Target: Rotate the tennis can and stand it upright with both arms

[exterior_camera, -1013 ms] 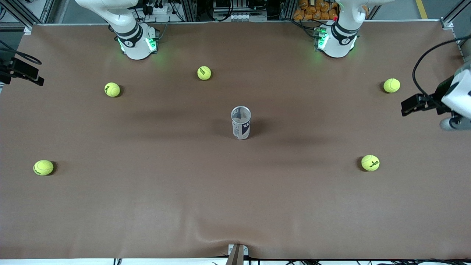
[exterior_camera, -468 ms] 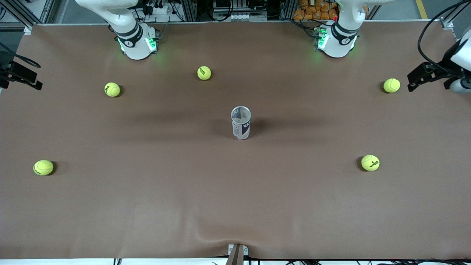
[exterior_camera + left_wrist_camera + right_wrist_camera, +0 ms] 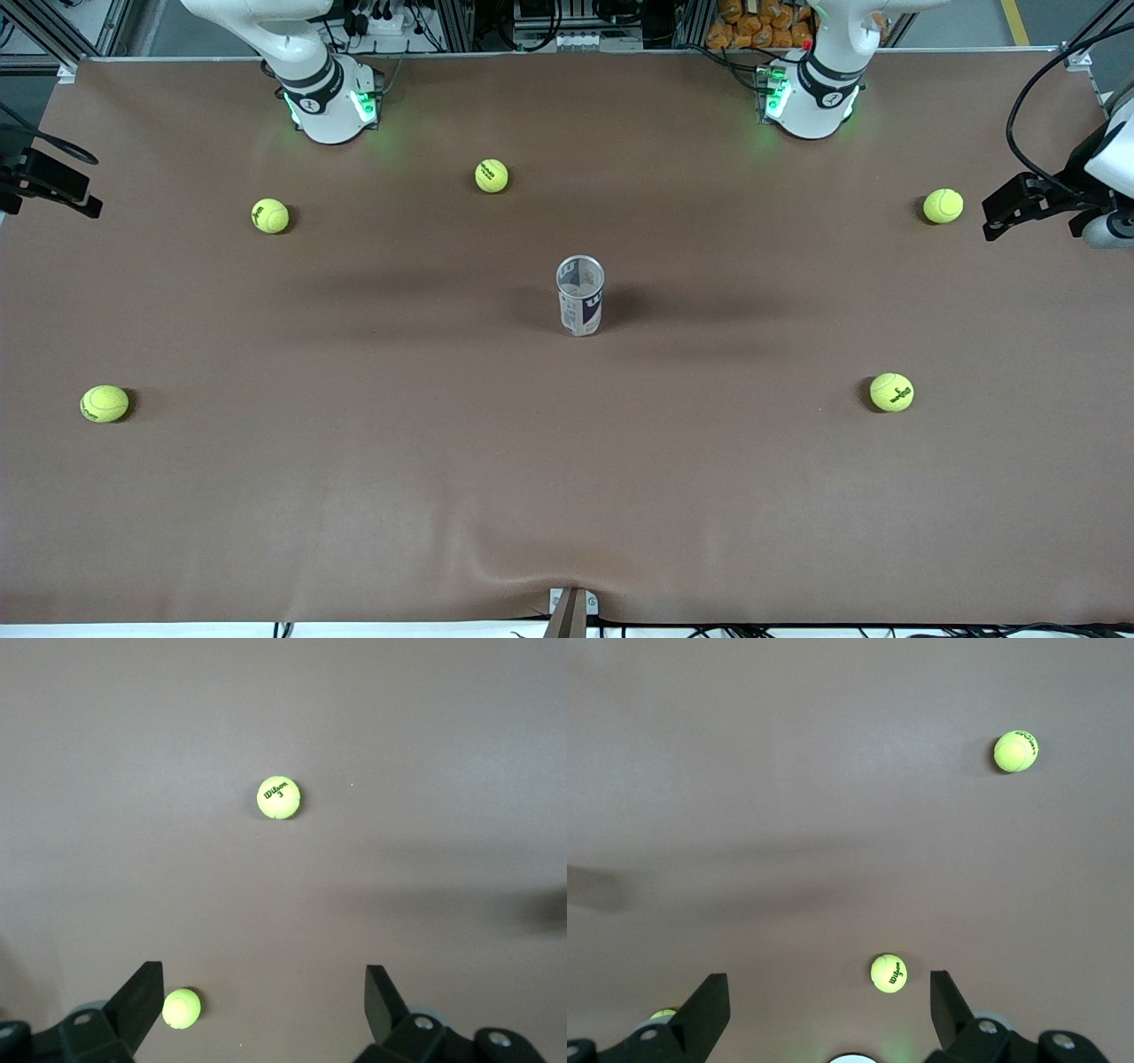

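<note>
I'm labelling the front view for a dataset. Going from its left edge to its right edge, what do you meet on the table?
Ball → ball → ball → upright tennis can → ball → ball. The right gripper hangs open at the left edge, the left gripper open at the right edge.

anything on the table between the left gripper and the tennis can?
Front view: one tennis ball lies just by the left gripper, jaws open; from there to the upright tennis can only bare brown table.
</note>
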{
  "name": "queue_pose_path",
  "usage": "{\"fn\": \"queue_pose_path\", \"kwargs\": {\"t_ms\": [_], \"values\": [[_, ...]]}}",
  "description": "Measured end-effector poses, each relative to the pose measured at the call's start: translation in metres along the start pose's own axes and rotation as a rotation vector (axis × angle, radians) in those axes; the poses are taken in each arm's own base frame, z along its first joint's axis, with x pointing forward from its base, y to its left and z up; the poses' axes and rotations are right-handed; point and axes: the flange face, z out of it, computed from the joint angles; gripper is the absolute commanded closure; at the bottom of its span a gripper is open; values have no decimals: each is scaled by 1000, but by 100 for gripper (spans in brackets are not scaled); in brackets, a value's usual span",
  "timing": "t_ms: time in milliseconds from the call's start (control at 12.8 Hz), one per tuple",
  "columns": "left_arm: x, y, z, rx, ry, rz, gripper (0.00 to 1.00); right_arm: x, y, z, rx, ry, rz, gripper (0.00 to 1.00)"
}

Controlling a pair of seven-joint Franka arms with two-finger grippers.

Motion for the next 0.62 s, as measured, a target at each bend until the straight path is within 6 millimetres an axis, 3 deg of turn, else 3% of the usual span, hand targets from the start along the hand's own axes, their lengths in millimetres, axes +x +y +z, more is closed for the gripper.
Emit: {"fn": "queue_pose_path", "kwargs": {"t_ms": [623], "values": [[2,-4,-1,-41,4,-7,0,0,0,0,0,0,0,0]]}}
